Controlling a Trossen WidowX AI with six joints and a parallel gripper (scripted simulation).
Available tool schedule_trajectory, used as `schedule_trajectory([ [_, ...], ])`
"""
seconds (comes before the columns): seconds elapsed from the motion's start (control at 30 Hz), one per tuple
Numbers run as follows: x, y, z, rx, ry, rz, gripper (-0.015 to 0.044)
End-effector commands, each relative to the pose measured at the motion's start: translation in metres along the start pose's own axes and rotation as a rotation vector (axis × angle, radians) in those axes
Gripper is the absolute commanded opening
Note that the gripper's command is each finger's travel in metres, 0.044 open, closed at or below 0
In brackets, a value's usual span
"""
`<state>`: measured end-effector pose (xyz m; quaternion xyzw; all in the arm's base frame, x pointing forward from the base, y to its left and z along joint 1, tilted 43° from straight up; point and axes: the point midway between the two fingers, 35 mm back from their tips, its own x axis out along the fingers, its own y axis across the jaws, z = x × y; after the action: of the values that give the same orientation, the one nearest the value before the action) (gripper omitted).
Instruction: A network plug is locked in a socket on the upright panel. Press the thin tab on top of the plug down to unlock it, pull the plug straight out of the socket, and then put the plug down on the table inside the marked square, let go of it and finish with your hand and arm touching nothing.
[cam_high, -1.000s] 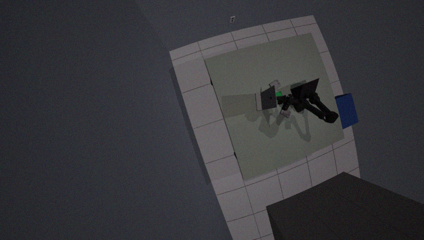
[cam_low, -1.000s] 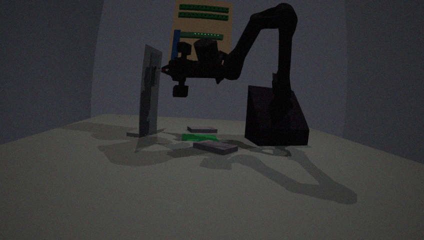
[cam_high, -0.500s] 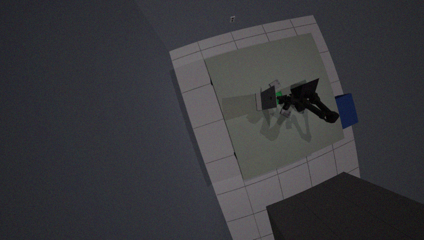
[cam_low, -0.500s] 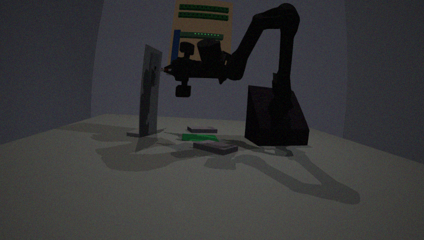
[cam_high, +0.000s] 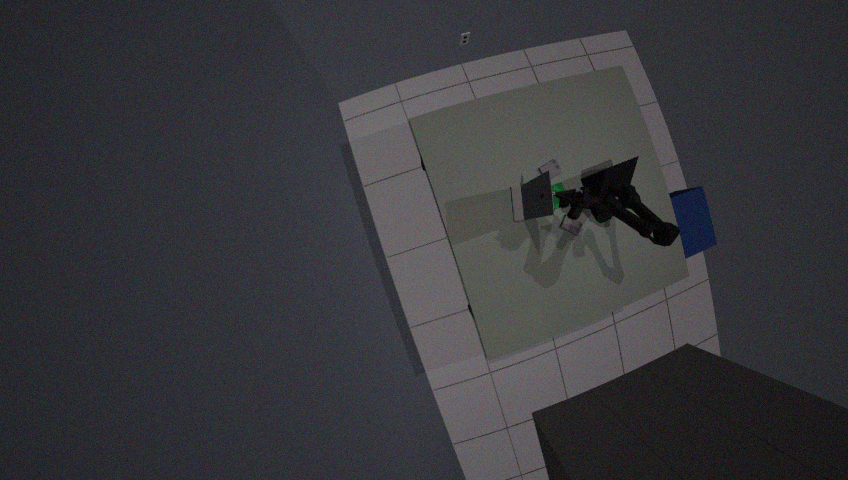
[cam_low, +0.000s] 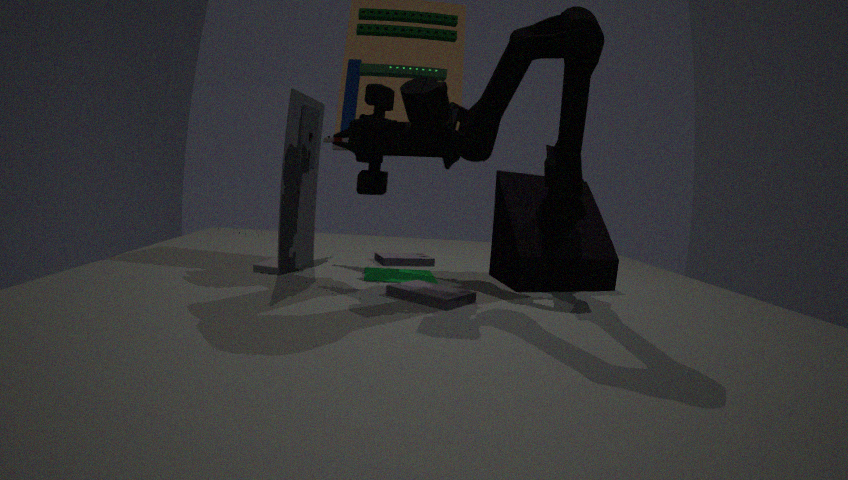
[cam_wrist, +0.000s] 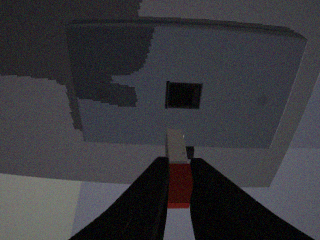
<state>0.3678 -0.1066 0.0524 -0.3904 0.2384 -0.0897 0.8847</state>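
Pinched in the tool (cam_high: 558, 195) (cam_low: 340, 140) (cam_wrist: 180, 161), the blocky red, pale-nosed plug (cam_low: 329, 139) (cam_wrist: 179, 186) is out; the wrist view puts the rectangular socket (cam_wrist: 184, 95) at its twelve o'clock, the exterior view the flat green square (cam_high: 557, 203) (cam_low: 397, 275) at five.

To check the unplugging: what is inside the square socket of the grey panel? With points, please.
Only darkness shows inside the square black socket (cam_wrist: 183, 95); no plug is in it. Its deep interior cannot be seen.

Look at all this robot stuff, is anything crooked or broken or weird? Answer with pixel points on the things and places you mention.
Nothing looks broken or spilled. The upright panel (cam_high: 537, 199) (cam_low: 302, 208) (cam_wrist: 235, 110) stands up, and its socket (cam_wrist: 184, 95) has no plug in it. That isn't odd: the end effector (cam_high: 559, 196) (cam_low: 334, 140) (cam_wrist: 178, 168) is holding the plug (cam_low: 328, 139) (cam_wrist: 179, 180), out in front of the panel.
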Motion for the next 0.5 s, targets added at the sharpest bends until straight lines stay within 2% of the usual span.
schedule_trajectory([
  [0.0, -0.0036, -0.0007, 0.0000, -0.002, -0.007, -0.001, 0.0000],
  [0.47, -0.0112, -0.0006, -0.0046, -0.002, -0.006, 0.000, 0.0000],
])
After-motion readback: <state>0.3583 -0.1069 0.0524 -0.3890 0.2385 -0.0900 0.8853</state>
